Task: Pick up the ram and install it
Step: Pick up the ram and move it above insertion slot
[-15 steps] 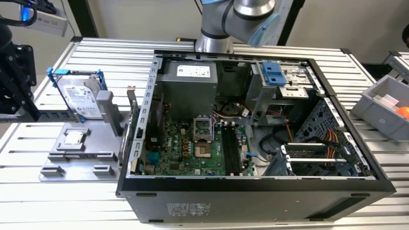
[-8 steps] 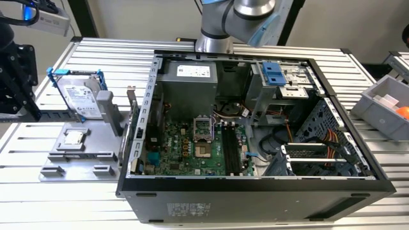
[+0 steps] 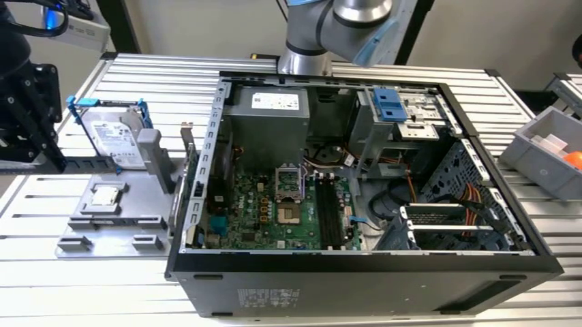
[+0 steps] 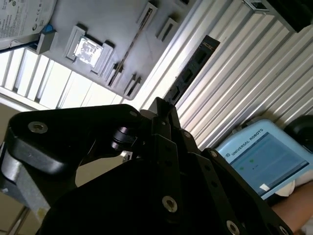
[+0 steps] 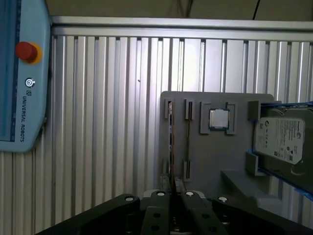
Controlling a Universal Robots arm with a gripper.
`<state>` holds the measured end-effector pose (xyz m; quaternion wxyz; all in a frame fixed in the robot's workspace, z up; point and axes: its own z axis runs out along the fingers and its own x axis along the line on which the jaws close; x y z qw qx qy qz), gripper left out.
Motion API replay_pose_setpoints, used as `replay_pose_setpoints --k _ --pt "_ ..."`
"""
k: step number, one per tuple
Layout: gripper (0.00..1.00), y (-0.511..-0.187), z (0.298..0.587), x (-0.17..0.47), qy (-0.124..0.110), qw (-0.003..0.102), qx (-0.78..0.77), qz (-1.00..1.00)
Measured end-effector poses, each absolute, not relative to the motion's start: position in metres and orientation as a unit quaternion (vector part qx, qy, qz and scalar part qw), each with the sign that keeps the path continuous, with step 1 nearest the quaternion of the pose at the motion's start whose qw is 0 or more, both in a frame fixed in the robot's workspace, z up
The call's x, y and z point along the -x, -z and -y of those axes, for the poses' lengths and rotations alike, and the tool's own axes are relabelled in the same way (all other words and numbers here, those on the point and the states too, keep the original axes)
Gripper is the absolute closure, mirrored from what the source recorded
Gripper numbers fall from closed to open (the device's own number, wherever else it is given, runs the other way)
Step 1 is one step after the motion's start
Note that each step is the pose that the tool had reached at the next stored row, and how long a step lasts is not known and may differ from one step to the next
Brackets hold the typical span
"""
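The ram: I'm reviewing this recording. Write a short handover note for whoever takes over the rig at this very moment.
Grip: the end effector is shut on the ram, which juts out past the fingertips and shows edge-on in the first wrist view.
Where: the ram hangs above the edge of the grey fixture. The processor chip and the hard drive sit in that fixture.
Done: the ram is picked up.
Left: the install. The ram is off to the side of the open computer case, away from the memory slots on its motherboard.
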<state>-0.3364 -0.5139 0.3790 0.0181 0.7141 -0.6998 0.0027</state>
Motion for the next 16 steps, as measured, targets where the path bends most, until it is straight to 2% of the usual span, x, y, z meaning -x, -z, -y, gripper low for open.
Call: replay_pose_setpoints --k 16 --pt "1.0 -0.379 0.51 0.317 -0.005 0.02 -0.714 0.7"
